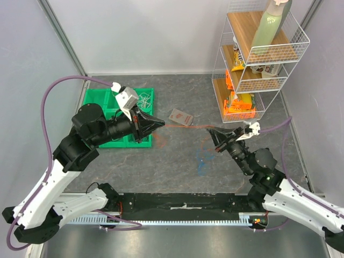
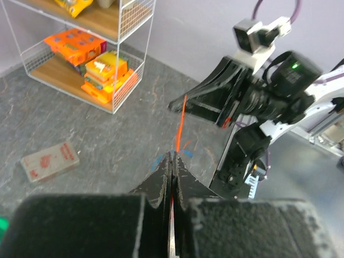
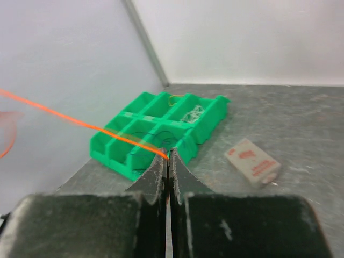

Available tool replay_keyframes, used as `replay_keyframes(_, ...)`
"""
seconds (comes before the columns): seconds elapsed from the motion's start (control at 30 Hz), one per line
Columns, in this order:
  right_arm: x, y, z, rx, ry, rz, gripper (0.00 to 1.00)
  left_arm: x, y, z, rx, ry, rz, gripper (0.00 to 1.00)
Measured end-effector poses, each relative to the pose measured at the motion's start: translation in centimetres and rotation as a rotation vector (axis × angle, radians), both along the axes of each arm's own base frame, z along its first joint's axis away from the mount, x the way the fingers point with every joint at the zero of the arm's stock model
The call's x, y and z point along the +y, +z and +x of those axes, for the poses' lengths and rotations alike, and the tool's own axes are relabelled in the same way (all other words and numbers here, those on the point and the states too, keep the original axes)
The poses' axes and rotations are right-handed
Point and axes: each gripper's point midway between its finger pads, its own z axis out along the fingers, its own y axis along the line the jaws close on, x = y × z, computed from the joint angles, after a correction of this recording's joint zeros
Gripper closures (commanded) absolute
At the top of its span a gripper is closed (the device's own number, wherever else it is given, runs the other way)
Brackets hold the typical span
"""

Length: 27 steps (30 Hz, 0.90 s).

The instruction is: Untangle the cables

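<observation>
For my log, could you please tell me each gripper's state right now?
Left gripper: closed, holding the orange-red cable.
Right gripper: closed, holding the same orange-red cable, which is stretched between them.

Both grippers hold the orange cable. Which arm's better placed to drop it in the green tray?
Probably left: left gripper, shut on the orange cable, is beside the green tray; right gripper is far from it.

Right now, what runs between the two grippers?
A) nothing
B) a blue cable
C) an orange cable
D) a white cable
C: the orange cable runs in a straight line from the left gripper to the right gripper, and both are shut on it.
</observation>
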Motion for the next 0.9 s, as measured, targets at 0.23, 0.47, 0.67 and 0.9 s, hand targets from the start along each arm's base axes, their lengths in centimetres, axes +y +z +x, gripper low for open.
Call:
replay_keyframes(0.23, -6.7, -1.7, 1.6, 0.1, -0.312, -0.09, 1.0, 0.3, -1.3, 1.2, -0.009, 0.042, 0.059, 0.98)
replay_keyframes(0.47, -8.2, -3.1, 2.1, 0.142, -0.399, -0.171, 1.0, -0.2, -2.2, 1.2, 0.0, 0.022, 0.067, 0.82)
replay_keyframes(0.67, -4.5, -3.7, 1.1, 0.112, -0.194, -0.259, 1.0, -3.3, -3.1, -0.1, 0.009, -0.185, 0.051, 0.22)
replay_keyframes(0.9, -1.4, -2.0, -0.7, 0.077, 0.005, -0.328, 1.0, -8.3, -10.5, 1.1, 0.233, -0.361, 0.072, 0.17)
